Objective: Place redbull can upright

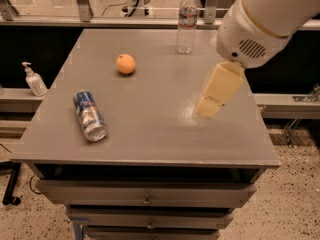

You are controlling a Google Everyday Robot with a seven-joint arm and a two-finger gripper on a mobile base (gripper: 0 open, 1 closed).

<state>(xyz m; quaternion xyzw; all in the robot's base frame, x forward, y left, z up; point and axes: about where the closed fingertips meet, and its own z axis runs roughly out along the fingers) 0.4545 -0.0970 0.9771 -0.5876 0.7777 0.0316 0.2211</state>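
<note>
The redbull can lies on its side on the grey table, near the front left, with a silver end facing the front. My gripper hangs over the right half of the table, below the white arm housing. It is far to the right of the can and holds nothing that I can see.
An orange sits at the middle left of the table. A clear water bottle stands upright at the back edge. A soap dispenser stands on a ledge left of the table. Drawers are below the tabletop.
</note>
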